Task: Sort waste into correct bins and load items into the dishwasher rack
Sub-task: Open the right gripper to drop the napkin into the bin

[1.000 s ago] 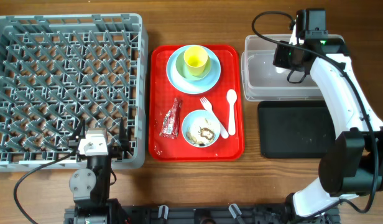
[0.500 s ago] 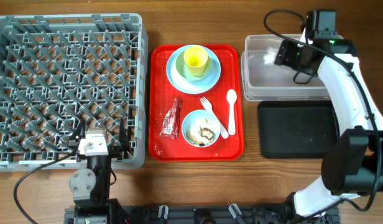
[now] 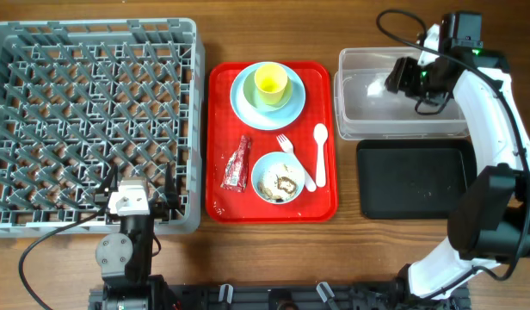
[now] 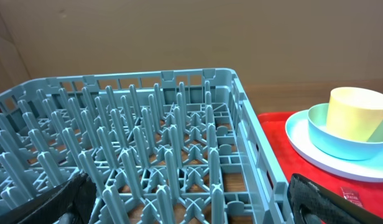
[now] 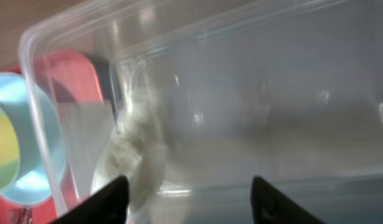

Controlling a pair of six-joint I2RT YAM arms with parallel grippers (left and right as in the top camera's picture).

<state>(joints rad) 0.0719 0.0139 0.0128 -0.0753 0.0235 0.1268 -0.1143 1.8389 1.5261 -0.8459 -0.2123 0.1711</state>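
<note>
Right hand [image 5: 188, 196] over clear tub [image 3: 403, 129], part open, empty. Crumpled white paper [image 5: 132, 162] lies in tub's tray-side end. Rise clear of tub wall, then cross to red wrapper [image 3: 237, 164] on red tray [image 3: 218, 202]; pinch across width. Left hand [image 4: 191, 205] wide open, empty, by dishwasher rack [image 3: 93, 112].

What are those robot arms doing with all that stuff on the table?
They are cleaning up after a meal. The right gripper hangs open over the clear tub, holding nothing. Something whitish, maybe crumpled paper, lies inside the tub. The left gripper waits open by the grey rack, which has no dishes in it yet. The plate, yellow cup, red wrapper, fork, spoon and messy white bowl sit on the red tray.
</note>
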